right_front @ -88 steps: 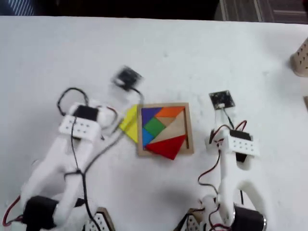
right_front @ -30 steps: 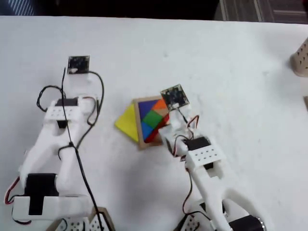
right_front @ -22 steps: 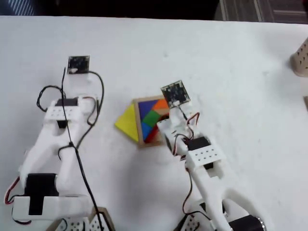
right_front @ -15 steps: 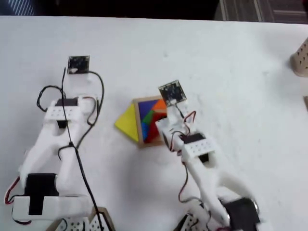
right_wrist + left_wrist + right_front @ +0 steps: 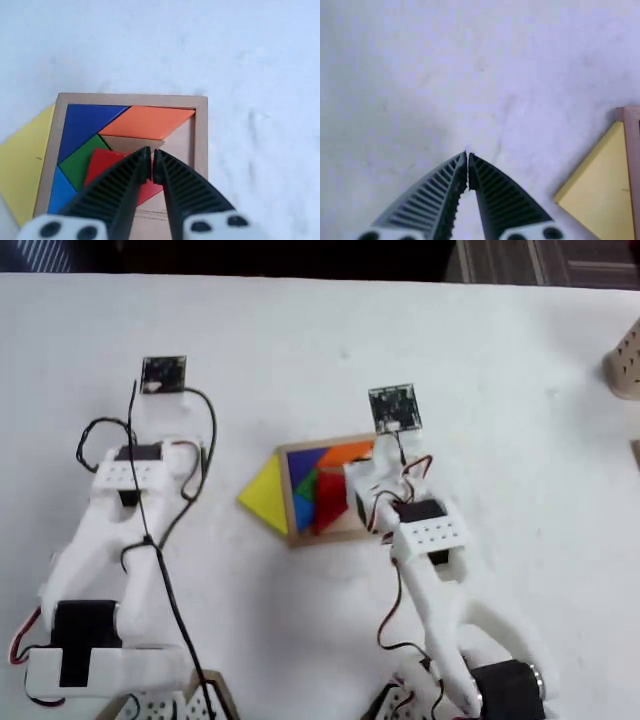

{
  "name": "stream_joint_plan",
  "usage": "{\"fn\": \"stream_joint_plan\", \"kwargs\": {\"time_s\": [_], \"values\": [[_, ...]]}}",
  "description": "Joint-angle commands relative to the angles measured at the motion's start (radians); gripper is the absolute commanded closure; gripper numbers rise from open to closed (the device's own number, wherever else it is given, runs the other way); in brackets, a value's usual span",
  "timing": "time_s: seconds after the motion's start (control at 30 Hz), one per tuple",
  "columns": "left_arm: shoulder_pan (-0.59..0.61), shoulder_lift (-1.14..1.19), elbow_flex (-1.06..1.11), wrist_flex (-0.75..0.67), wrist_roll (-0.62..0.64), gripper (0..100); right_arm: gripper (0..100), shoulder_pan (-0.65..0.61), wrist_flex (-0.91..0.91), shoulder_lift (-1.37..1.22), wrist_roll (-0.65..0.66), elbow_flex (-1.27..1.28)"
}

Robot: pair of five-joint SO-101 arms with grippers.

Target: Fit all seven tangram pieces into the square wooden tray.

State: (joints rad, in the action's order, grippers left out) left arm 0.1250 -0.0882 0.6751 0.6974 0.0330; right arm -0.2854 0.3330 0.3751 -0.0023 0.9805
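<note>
Tray first: the square wooden tray [image 5: 130, 97] lies flat on the white counter [image 5: 300, 350], and most of the pieces are inside it. The dark blue piece [image 5: 87, 125], the orange piece [image 5: 147, 122], the green piece [image 5: 80, 162] and a small light blue piece [image 5: 56, 195] sit against each other on one side. The red piece [image 5: 105, 167] is near the middle. I judge it is not seated yet, because a pale wood-coloured area shows beside it; whether that is a piece or the tray floor I cannot tell.

The right claw [image 5: 151, 152] hangs directly over the red piece, its two fingers pressed together with nothing between them. Closed like this, it probably serves as a pushing tip to slide the red piece into its place.

The yellow triangle [image 5: 264, 495] lies outside, touching the tray's outer wall, so the task is not finished. The left claw [image 5: 468, 159] is also closed and empty, over bare counter near the yellow triangle, probably parked there to leave room.
</note>
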Motion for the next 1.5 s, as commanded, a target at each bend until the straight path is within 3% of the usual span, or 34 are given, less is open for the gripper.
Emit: {"fn": "stream_joint_plan", "kwargs": {"time_s": [0.0,0.2,0.37,0.5,0.83,1.17,1.47], "values": [[0.001,-0.002,-0.044,-0.018,0.006,98,98.1,0.01,-0.085,-0.007,-0.012,-0.023],[0.001,-0.002,-0.044,-0.018,0.006,98,98.1,0.025,-0.225,-0.255,-0.012,-0.103],[0.001,-0.002,-0.044,-0.018,0.006,98,98.1,0.065,-0.024,-0.387,-0.012,-0.261],[0.001,-0.002,-0.044,-0.018,0.006,98,98.1,0.081,0.153,-0.383,-0.011,-0.31],[0.001,-0.001,-0.044,-0.018,0.006,98,98.1,0.071,0.346,-0.332,0.08,-0.308],[0.001,-0.001,-0.044,-0.018,0.006,98,98.1,0.091,0.476,-0.308,0.078,-0.307],[-0.015,-0.001,-0.044,-0.018,0.006,98,98.1,0.163,0.481,-0.239,0.071,-0.292]]}}
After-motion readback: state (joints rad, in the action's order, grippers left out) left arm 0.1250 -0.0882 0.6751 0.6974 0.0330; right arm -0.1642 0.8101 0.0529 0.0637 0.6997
